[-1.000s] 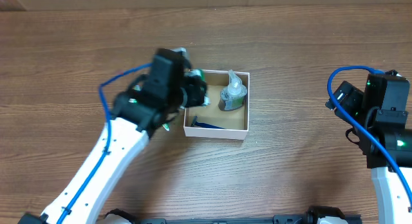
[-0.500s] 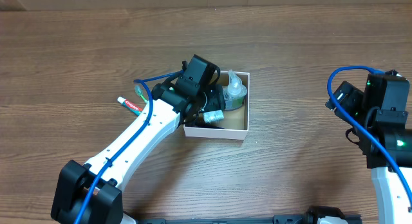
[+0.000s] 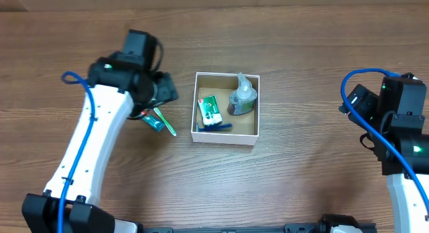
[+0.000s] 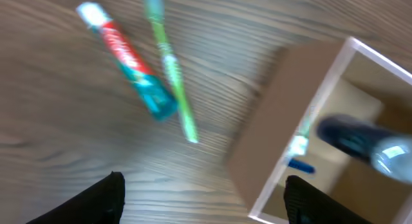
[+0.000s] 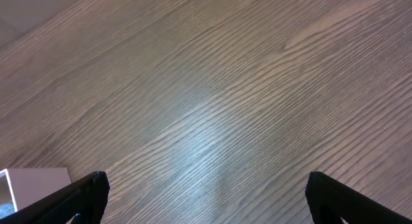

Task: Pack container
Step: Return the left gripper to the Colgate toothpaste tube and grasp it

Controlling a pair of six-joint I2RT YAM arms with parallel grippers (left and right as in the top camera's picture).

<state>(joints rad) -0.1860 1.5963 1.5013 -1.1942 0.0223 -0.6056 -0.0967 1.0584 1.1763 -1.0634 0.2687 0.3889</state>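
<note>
the container [image 3: 225, 139] is sitting near the middle of the wooden table [image 3: 301, 186], showing white on its walls and brown inside. it is holding a green-and-white carton [image 3: 210, 110] lying toward its left side, a grey bottle [image 3: 242, 98] with a clear top resting in the far right corner, and a blue item [image 3: 218, 128] lying along the near wall, too small to identify. the left gripper [image 4: 205, 201] is hanging over the table just left of the container, its fingers spreading wide with nothing between them. under it, a red, white and teal toothpaste tube [image 4: 125, 60] and a green toothbrush [image 4: 171, 76] are lying close together on the wood, near the container's left wall but outside it; both are showing blurred in the wrist view. the right gripper [image 5: 212, 201] is hovering over the wood well to the right of the container, its fingers likewise standing far apart and gripping nothing.
</note>
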